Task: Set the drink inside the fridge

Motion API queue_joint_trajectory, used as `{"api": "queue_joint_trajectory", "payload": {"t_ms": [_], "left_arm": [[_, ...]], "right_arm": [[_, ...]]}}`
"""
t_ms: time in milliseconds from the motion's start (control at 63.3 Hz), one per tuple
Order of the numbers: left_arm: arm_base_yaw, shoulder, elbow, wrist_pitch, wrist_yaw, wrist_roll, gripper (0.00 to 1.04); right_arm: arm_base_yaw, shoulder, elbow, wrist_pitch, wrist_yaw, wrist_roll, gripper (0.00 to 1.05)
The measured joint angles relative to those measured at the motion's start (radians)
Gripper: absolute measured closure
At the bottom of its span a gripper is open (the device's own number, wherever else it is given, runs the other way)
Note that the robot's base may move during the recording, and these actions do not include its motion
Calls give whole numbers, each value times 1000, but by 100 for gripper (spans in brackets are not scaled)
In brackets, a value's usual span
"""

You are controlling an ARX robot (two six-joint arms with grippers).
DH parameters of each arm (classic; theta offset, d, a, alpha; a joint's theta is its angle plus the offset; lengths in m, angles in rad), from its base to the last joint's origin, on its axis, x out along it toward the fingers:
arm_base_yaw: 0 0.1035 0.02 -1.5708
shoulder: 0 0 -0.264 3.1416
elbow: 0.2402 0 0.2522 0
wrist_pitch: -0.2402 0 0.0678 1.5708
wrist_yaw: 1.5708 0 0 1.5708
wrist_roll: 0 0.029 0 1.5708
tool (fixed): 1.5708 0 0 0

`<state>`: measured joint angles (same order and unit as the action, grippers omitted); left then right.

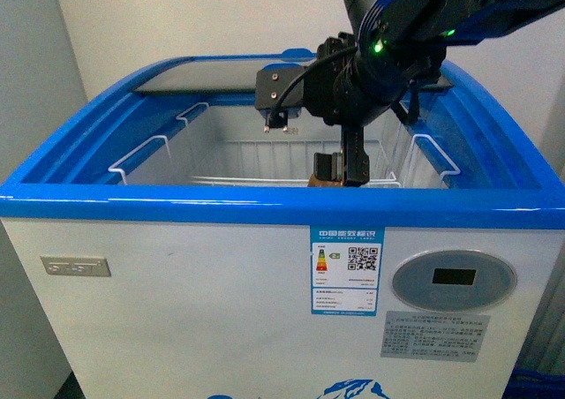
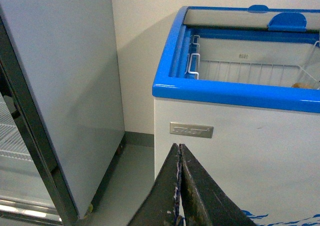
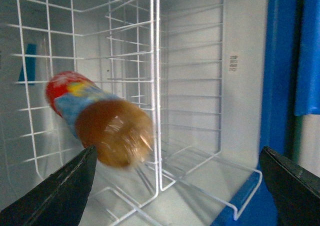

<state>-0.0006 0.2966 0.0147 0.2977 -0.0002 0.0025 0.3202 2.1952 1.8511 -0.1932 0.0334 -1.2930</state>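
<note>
Brownish drink (image 3: 102, 128) tilted, base toward camera

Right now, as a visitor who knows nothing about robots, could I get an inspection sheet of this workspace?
Surface: white chest freezer with blue rim, curved glass sliding lid pushed back, top open.
Job's things: plastic bottle of brownish liquid with red and blue label, blurred, inside the white wire basket.
Clutter: nothing seen.
Grippers: right pincer open inside the freezer, bottle looks free of it; left pincer shut, empty, outside the freezer.
Cables: black cable on the right arm.
Surroundings: grey upright cabinet beside the freezer; white wall.
</note>
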Motion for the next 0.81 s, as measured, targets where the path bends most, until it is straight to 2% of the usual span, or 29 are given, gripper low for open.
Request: {"api": "queue_joint_trajectory", "payload": {"t_ms": [126,332,442,505,600,679,742,774,806], "left_arm": [[0,-40,0,-40,0,0,102],[0,-97,0,-98,0,0,102],[0,-118,0,-119,0,0,102],[0,-212,0,-246,1,0,102],[0,-283,0,-291,0,0,102],[0,-288,0,-294,1,0,102],[0,-290,0,-295,0,0,102],[0,-290,0,-295,0,0,102],[0,-290,0,-296,0,0,102]], "right_arm": [[-11,-58,6,-21,-20,44,8],[-48,-269,-20,13,46,299,8],[-71,-456,-151,47,89,509,8],[-77,-638,-303,51,135,692,8],[-71,-848,-481,-9,171,851,8],[2,-1158,-701,-169,228,1039,8],[86,-1351,-799,-288,328,1152,8],[120,-1435,-855,-261,386,1181,12],[127,-1516,-916,-198,386,1201,17]]}}
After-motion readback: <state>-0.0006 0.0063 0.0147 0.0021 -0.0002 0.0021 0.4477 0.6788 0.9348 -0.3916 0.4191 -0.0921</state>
